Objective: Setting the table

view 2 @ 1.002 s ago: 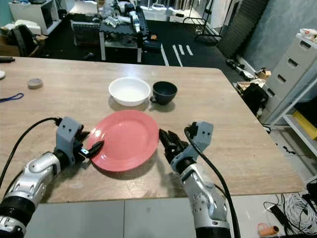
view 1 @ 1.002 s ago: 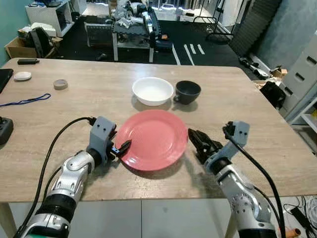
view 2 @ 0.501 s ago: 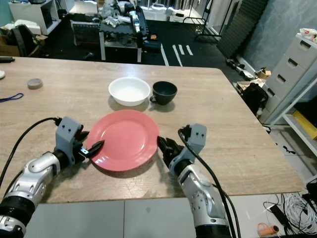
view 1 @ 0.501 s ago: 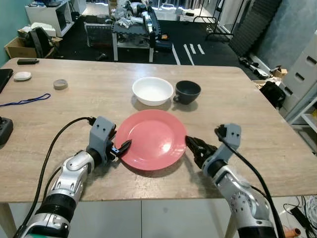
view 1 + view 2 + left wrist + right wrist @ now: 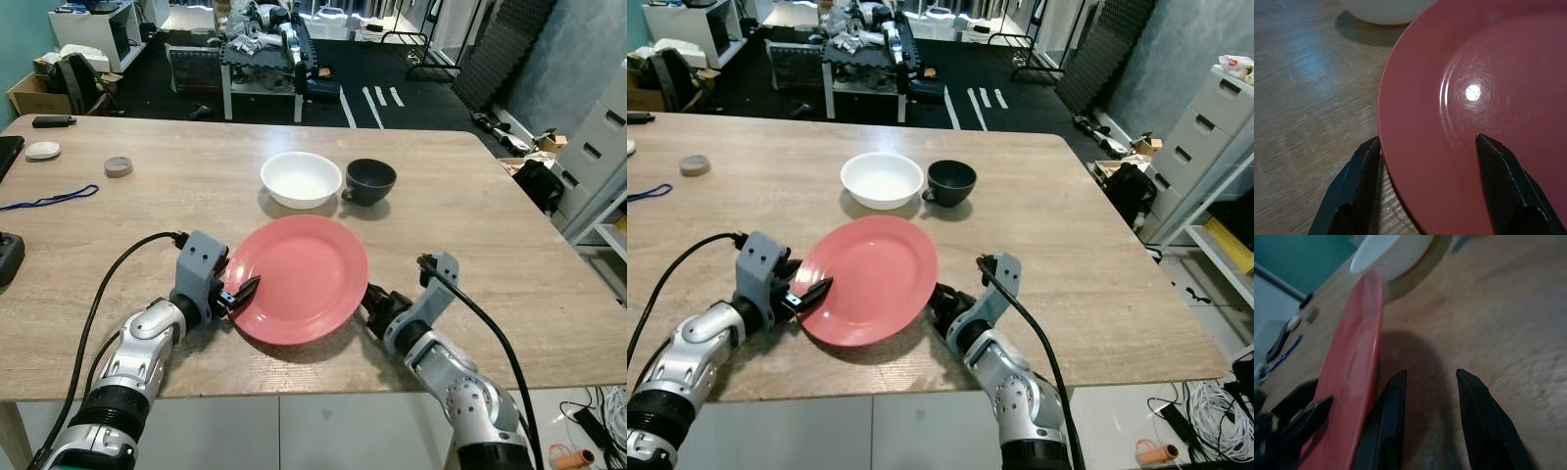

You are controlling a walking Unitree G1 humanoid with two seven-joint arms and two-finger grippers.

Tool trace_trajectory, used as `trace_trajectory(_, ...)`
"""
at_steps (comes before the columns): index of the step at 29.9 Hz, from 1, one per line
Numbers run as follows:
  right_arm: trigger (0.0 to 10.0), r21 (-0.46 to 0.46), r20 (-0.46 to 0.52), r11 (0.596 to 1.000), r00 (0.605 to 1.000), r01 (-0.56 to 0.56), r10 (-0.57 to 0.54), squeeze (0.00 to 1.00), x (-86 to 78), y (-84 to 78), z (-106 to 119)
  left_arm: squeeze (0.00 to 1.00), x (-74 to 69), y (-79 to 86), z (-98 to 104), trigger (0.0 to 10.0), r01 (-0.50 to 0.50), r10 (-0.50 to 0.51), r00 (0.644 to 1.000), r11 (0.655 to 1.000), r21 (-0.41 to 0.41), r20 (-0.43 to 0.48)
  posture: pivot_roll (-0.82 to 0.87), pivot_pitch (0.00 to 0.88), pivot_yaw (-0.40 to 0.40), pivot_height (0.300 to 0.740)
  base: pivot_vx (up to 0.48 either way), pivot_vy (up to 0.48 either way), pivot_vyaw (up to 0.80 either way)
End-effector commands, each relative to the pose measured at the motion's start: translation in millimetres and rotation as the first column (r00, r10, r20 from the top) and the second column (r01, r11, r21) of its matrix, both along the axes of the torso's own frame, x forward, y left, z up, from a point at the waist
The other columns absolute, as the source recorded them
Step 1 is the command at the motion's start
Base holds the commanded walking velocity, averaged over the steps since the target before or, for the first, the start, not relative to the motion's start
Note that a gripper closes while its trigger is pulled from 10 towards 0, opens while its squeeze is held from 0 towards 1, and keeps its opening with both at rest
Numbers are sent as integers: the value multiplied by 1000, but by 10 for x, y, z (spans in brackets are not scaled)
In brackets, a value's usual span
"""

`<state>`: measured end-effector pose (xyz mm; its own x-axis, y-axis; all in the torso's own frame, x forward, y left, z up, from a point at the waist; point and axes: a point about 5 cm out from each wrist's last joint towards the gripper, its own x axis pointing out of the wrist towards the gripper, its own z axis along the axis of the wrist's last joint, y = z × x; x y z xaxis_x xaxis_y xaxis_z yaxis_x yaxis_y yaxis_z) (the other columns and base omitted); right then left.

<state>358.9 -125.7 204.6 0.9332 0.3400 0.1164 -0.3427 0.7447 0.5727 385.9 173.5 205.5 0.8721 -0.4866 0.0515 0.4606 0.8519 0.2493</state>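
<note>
A red plate (image 5: 294,279) sits near the front of the wooden table (image 5: 490,225), its right side raised off the wood and casting a shadow. My left gripper (image 5: 240,292) is shut on the plate's left rim, one finger (image 5: 1503,181) on top and the other (image 5: 1356,181) below the edge. My right gripper (image 5: 372,302) is open at the plate's right rim, its fingers (image 5: 1391,421) low on the table, tucked by the lifted edge of the plate (image 5: 1359,367). A white bowl (image 5: 301,178) and a dark cup (image 5: 370,180) stand just behind the plate.
At the far left lie a small grey round tin (image 5: 119,166), a white disc (image 5: 43,150), a blue cord (image 5: 49,200), a black remote (image 5: 54,121) and a black device (image 5: 8,257). The table's front edge runs just below both arms. Bare tabletop spreads to the right.
My right gripper has come down until its fingertips are low at the plate's right rim. The plate's right side has lifted. The left gripper keeps its hold.
</note>
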Motion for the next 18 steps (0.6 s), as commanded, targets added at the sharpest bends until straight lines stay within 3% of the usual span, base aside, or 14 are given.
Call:
trace_trajectory(1,10000,7,-1,992,992,123,-123,0,48,-184,-12,0,-61,26,-347,10000,-10,11,990,1000,11,-138,96,318,15,740,0,0,0)
trace_trajectory(3,10000,38,25,974,974,224,-225,0,83,-336,55,0,-64,22,-351,10000,-7,9,990,1000,11,-139,96,317,14,740,0,0,0)
trace_trajectory(4,10000,38,25,974,974,224,-225,0,83,-336,55,0,-64,22,-351,10000,-7,9,990,1000,11,-139,96,317,14,740,0,0,0)
trace_trajectory(5,10000,12,72,949,946,315,-315,0,89,-463,126,0,-66,19,-354,10000,-4,6,990,1000,12,-140,96,317,14,740,0,0,0)
trace_trajectory(9,10000,19,86,938,935,345,-345,0,90,-512,160,0,-64,18,-354,10000,-4,6,990,1000,11,-141,95,316,15,740,0,0,0)
trace_trajectory(13,10000,67,61,979,979,192,-196,0,78,-371,156,0,-64,18,-350,10000,-4,6,990,1000,9,-140,96,314,14,740,0,0,0)
trace_trajectory(16,10000,-29,18,993,993,115,-114,0,66,-265,18,0,-64,17,-350,10000,-4,5,990,1000,9,-139,97,313,14,740,0,0,0)
trace_trajectory(18,10000,-18,-17,998,998,56,-56,0,44,-204,-59,0,-64,17,-347,10000,-3,5,990,1000,9,-138,98,311,13,740,0,0,0)
